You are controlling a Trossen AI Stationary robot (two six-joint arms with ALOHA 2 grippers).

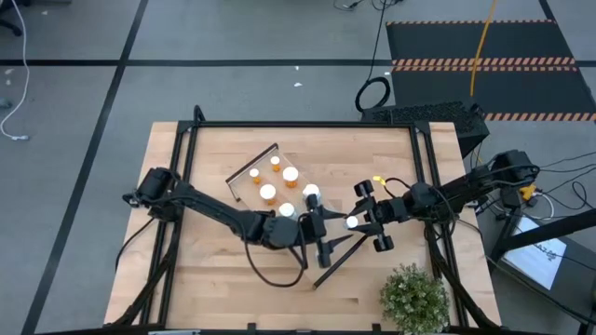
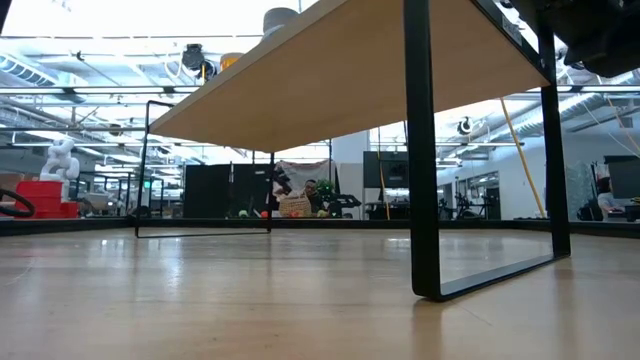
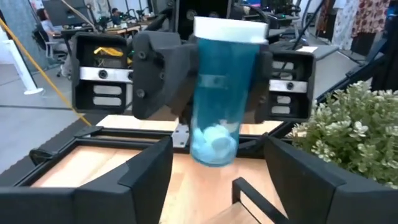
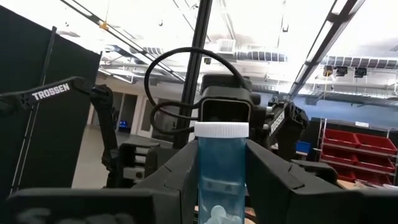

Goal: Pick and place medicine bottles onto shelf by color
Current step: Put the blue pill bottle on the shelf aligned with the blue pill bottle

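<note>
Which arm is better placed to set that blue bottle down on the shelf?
Probably the left, which is nearer the shelf, though the right gripper is already shut on the blue bottle. The left gripper only faces it, open and empty.

A translucent blue plastic bottle with smooth white cap sits between matt black jaws above pale wood tabletop.

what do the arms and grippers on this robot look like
Both arms are dark, jointed and slim, with black cables looping alongside them. The left gripper and right gripper each have two broad, flat black fingers on a boxy black body. White TROSSEN lettering marks one arm link.
</note>
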